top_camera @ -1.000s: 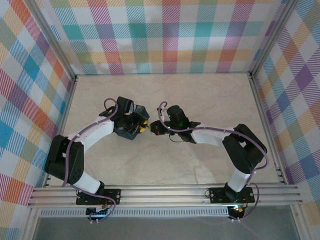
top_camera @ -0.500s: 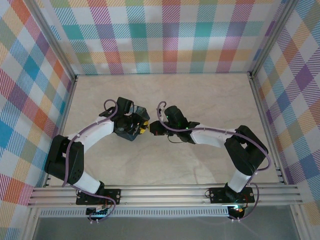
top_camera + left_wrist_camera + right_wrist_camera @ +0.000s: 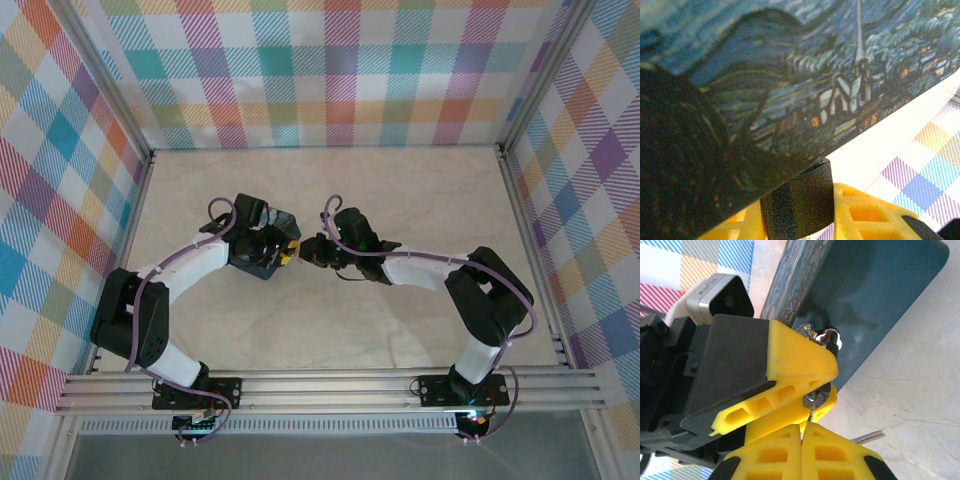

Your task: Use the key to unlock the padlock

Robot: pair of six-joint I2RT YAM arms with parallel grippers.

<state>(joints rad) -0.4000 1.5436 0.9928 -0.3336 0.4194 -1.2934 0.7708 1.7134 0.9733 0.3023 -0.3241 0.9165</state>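
Over the middle of the pale marble-patterned worktop (image 3: 420,200), the two arms are meeting tip to tip. The left gripper (image 3: 287,252) is holding up against the blue tin (image 3: 262,252), and the right gripper (image 3: 312,251) is pointing at it from just beside.

In the right wrist view, the left gripper (image 3: 827,385) is showing its yellow fingers (image 3: 795,365) drawn narrow around the padlock (image 3: 816,400). Its silver keyway end is peeking out between them, and its thin shackle (image 3: 826,337) is sitting against the dark blue side of the tin (image 3: 880,300). The padlock body itself is lying mostly hidden between those fingers.

The right gripper (image 3: 803,437) is pinching its own yellow fingers (image 3: 775,452) together on the key (image 3: 810,416). The key's thin blade is reaching up to the keyway, though how far in it sits cannot be told. A second key (image 3: 869,437) is sticking out sideways just beside those fingers.

In the left wrist view, the tin's painted night-village face (image 3: 815,75) is pressing close above the yellow fingers (image 3: 865,215).
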